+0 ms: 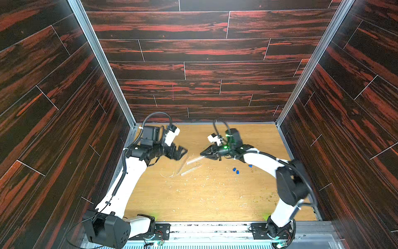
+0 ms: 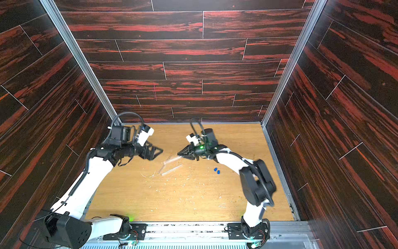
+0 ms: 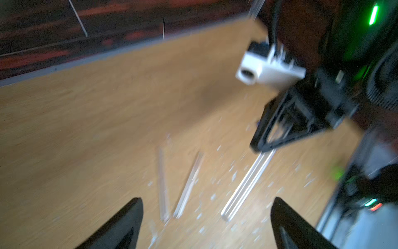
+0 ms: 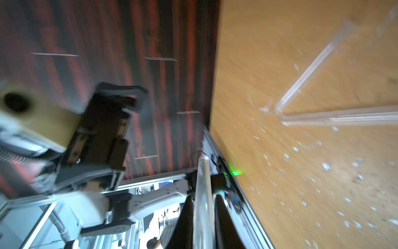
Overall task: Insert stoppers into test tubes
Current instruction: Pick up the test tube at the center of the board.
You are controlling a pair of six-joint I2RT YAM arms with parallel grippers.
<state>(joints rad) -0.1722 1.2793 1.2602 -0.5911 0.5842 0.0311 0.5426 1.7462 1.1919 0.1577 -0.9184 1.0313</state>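
- Table: pale wood board, littered with pale specks. Clock bearings below are read in a top view from the board's middle, with twelve at the far wall.
- Left pincer: at ten o'clock, raised above the board. Jaws stand wide apart and empty. Its own wrist view shows the fingers spread with tubes in view between them but none gripped.
- Right pincer: at eleven o'clock, facing the left pincer, near it but apart. Jaws are clamped together on one tube.
- Held tube: clear and slim, gripped near one end and lifted off the board. Its free length points toward eight o'clock. The right wrist view shows it running out between the fingers to a bare, rounded tip. The gripped end is hidden.
- Loose tubes: two, lying flat at nine o'clock beneath the pincers. Their ends toward eight o'clock nearly meet in a V. Whether they touch cannot be told. No blue shows in either.
- Paired stoppers: two small blue plugs just beside each other at three o'clock, loose on the board.
- Third stopper: farther out toward three o'clock, close to the right arm, also loose.
- Progress, as judged: none of the three is fitted. One tube is in hand and presented, and every stopper lies well apart from the tubes. Left to do are all three pick-ups and all three insertions.
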